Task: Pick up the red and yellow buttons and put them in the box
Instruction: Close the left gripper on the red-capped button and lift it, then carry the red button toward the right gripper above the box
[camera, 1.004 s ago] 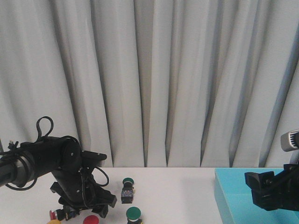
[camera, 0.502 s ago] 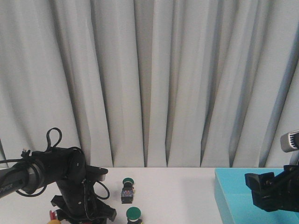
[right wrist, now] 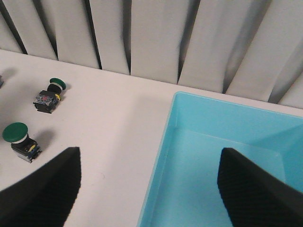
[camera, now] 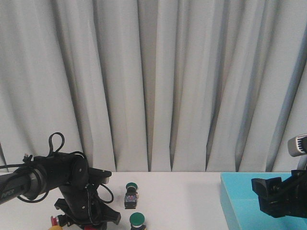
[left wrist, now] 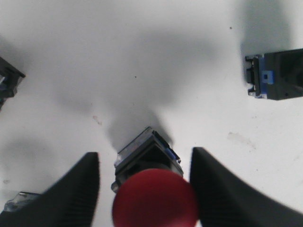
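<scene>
White curtain folds hang behind the pale worktop (camera: 182, 196) where I work. My left gripper (left wrist: 144, 189) is low over the red button (left wrist: 155, 204), jaws spread wide with a dark finger on each side of its cap and body, neither one touching yet. I judge the step is the grasp: I should centre on the blocky body, not the rounded cap, and close squarely so it cannot squirt out. Another switch body (left wrist: 277, 74) lies well apart, so no crowding. My right gripper (right wrist: 147, 189) hangs wide open and empty over the rim of the turquoise box (right wrist: 227, 156), on the far right.
</scene>
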Controlling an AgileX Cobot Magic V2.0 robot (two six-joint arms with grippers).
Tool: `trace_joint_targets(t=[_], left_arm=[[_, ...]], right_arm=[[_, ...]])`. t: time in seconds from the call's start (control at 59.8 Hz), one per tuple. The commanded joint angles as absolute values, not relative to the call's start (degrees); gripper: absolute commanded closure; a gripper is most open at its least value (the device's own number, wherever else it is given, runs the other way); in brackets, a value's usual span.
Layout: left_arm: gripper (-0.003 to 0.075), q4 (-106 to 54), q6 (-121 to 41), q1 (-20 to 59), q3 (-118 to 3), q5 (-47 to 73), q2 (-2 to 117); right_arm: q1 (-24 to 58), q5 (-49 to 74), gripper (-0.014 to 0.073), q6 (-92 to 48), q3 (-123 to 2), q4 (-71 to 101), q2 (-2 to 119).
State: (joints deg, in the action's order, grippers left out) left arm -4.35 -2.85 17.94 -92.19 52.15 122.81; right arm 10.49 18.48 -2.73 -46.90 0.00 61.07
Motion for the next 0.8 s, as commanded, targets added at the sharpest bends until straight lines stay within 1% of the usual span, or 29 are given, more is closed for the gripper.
trace_joint_targets(t=[0.0,0.033,0.184,0.335,0.418,0.619,0.787], left_arm=[[0.0504,-4.7,-2.4,18.1,-93.7,50.7,119.7],[0.0555,-4.7,-2.4,18.1,-93.7,50.8,119.7],[0.0727,-5.0,-2.5,18.1,-93.7,51.3,119.7],[0.0727,-5.1,-2.9,18.1,-93.9,51.7,119.5],[0.0727,-5.2,-2.9,18.1,-95.2,53.3,119.3],[0.0727,-10.7,-6.4,18.1,-104.0,59.5,116.4],[0.0725,-21.0,-14.9,18.1,-112.9,63.2,111.5]], right_arm=[[10.4,15.0,0.0029,-3.1,-49.0,0.0,60.3],[10.4,15.0,0.0029,-3.1,-49.0,0.0,60.3],[10.4,15.0,0.0029,-3.1,-49.0,0.0,60.3],[10.4,15.0,0.0029,-3.5,-49.0,0.0,60.3],[10.4,14.9,0.0029,-6.4,-49.0,-0.3,60.3],[10.4,11.2,0.0029,-20.6,-49.0,0.0,60.3],[10.4,7.2,0.0029,-24.1,-49.0,1.8,61.0]])
